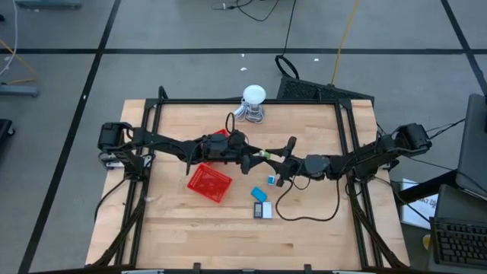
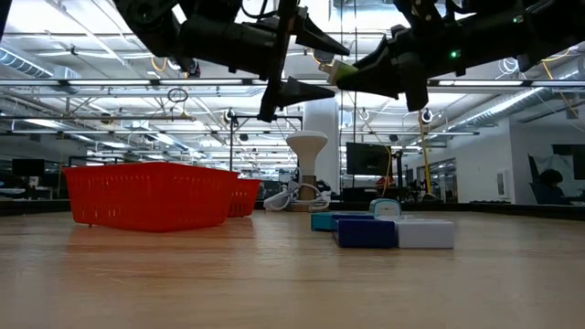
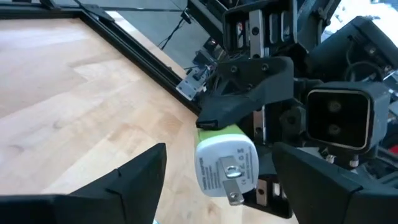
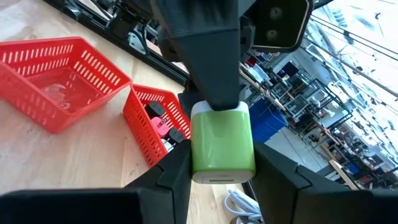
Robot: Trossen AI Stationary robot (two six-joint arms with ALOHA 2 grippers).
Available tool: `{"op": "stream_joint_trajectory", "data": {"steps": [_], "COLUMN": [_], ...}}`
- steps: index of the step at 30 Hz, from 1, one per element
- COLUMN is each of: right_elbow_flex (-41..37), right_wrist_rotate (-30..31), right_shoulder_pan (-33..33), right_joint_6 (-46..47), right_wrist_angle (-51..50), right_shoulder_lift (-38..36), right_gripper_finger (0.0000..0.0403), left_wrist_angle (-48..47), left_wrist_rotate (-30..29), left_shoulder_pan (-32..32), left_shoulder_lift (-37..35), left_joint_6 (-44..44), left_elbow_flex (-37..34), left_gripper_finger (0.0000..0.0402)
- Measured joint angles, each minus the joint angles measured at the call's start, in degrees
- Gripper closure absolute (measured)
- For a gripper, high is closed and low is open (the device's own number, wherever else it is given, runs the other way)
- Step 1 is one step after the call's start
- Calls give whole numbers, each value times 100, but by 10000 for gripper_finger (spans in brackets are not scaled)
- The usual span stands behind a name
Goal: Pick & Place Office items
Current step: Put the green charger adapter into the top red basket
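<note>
A small white and light-green plug piece hangs in the air over the table's middle. My right gripper, reaching in from the right, is shut on it. My left gripper comes from the left and is open. Its two fingers stand on either side of the plug's pronged end without touching it. Other small pieces lie on the wood nearer the near edge: a light-blue one, a teal one and a black-and-white pair. Black and pink-red pieces lie inside a red basket. My right gripper pinches the plug's green body between its two fingers. The fingers come level from the table's right side, one finger lying on the green side. The plug is lifted clear of the table, its metal prongs pointing toward my left gripper.
Two red mesh baskets stand left of centre, one toward the near side, the other partly under my left arm. A white round-headed gadget with coiled cable stands at the far edge. Bare wood shows along the near edge.
</note>
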Motion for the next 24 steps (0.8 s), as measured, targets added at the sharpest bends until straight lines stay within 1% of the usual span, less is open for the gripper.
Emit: {"op": "stream_joint_trajectory", "data": {"steps": [5, 9, 14, 16, 21, 24], "right_elbow_flex": [0, 0, 0, 0, 0, 0], "right_wrist_rotate": [11, 4, 20, 36, 35, 18], "right_shoulder_pan": [-25, -39, -44, -48, -47, -46], "right_joint_6": [35, 65, 77, 74, 72, 239], "right_wrist_angle": [0, 0, -2, -4, -18, -43], "right_shoulder_lift": [0, 0, 2, 4, 4, 4], "right_gripper_finger": [279, 279, 279, 279, 279, 279], "left_wrist_angle": [8, 6, 19, 26, 21, -49], "left_wrist_rotate": [73, 94, -348, -418, -435, -289], "left_shoulder_pan": [-2, -4, -11, -13, -12, 60], "left_shoulder_lift": [0, 0, 0, 0, 0, -70], "left_joint_6": [-33, -55, 5, -28, 14, 114], "left_elbow_flex": [0, 0, 0, 0, 0, 0], "left_gripper_finger": [140, 177, 240, 265, 270, 270]}}
